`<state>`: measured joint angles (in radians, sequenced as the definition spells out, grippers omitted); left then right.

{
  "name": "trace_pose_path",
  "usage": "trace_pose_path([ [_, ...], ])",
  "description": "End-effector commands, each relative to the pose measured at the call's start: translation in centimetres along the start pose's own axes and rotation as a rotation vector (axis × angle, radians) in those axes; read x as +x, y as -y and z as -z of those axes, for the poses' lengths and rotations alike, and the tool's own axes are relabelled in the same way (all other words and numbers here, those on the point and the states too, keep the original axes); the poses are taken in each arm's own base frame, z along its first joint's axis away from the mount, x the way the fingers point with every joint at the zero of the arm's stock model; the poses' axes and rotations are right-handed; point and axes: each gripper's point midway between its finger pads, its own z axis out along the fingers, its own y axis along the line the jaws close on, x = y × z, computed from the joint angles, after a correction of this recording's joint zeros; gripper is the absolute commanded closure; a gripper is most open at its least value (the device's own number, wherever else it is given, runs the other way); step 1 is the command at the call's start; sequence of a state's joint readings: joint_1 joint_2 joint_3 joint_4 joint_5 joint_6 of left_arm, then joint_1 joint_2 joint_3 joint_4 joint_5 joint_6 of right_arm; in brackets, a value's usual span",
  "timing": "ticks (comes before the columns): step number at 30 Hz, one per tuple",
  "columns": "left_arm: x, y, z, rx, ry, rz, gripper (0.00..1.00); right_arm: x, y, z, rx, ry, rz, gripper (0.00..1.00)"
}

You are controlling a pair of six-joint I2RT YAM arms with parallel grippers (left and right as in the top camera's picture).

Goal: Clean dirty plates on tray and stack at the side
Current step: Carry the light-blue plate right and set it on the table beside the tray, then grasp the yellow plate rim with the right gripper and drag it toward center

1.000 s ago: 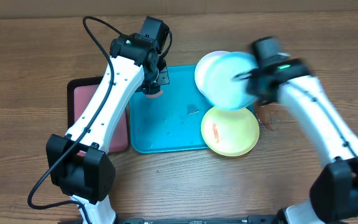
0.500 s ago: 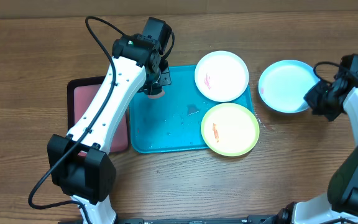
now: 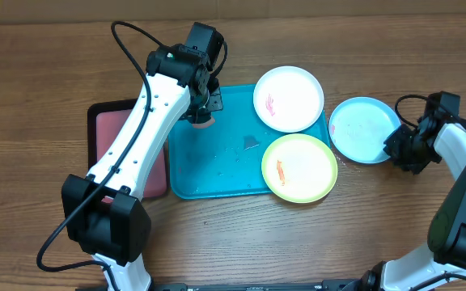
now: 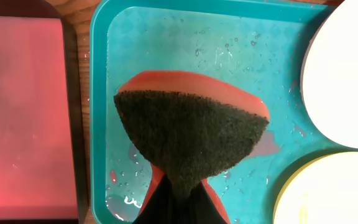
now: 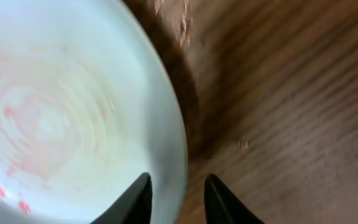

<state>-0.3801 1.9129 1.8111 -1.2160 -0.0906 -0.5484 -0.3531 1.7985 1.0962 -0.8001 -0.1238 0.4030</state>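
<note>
Lt blue plate [image 3: 364,129] rim btwn R claw [image 5: 178,178] tips, claw narrowly parted, L claw [image 3: 203,107] gripping sponge [image 4: 191,130]

My left arm [image 3: 148,121] climbs from its base at the near left in a long slant up and to the right, wrist bent down at the far end. My left gripper [image 3: 201,115] points straight down, jaws pinched tight on a sponge [image 4: 191,134] whose bulk spreads beyond my fingertips in the wrist view. My right arm [image 3: 459,145] folds in low from the right edge. My right gripper [image 5: 178,180] points nearly straight down, its two dark fingertips [image 5: 138,196] slightly parted, astride the rim of the light blue plate [image 5: 61,112], with a gap beside one.
</note>
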Motion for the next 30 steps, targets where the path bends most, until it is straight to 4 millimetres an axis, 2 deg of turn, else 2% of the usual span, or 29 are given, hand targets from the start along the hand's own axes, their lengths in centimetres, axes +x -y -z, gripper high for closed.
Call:
trace_pose_path([
  [1, 0.0, 0.4, 0.8, 0.003, 0.021, 0.005, 0.96, -0.7, -1.7, 2.5, -0.054, -0.009, 0.03, 0.69],
  [6, 0.4, 0.9, 0.8, 0.005, 0.02, -0.01, 0.96, 0.2, -4.0, 7.3, -0.104, -0.036, 0.123, 0.67],
  [8, 0.5, 1.0, 0.8, 0.006, 0.019, -0.015, 0.96, 1.8, -5.6, 8.5, -0.171, -0.066, 0.194, 0.62],
  [10, 0.5, 1.1, 0.8, 0.007, 0.019, -0.016, 0.96, 3.5, -6.5, 8.8, -0.202, -0.117, 0.254, 0.6],
  [13, 0.6, 1.2, 0.8, 0.007, 0.018, -0.018, 0.96, 6.1, -6.9, 8.1, -0.182, -0.189, 0.331, 0.57],
  [16, 0.7, 1.2, 0.9, 0.008, 0.017, -0.03, 0.96, 8.7, -6.8, 6.6, -0.148, -0.248, 0.401, 0.57],
  [20, 0.7, 1.3, 0.8, 0.007, 0.017, -0.033, 0.96, 10.8, -6.9, 4.1, -0.131, -0.26, 0.502, 0.57],
  [26, 0.9, 1.1, 0.8, 0.002, 0.009, -0.034, 0.96, 11.6, -6.7, 0.4, -0.12, -0.198, 0.589, 0.58],
  [30, 0.9, 1.2, 0.8, 0.003, 0.01, -0.034, 0.96, 12.1, -7.0, -0.4, -0.137, -0.188, 0.608, 0.65],
])
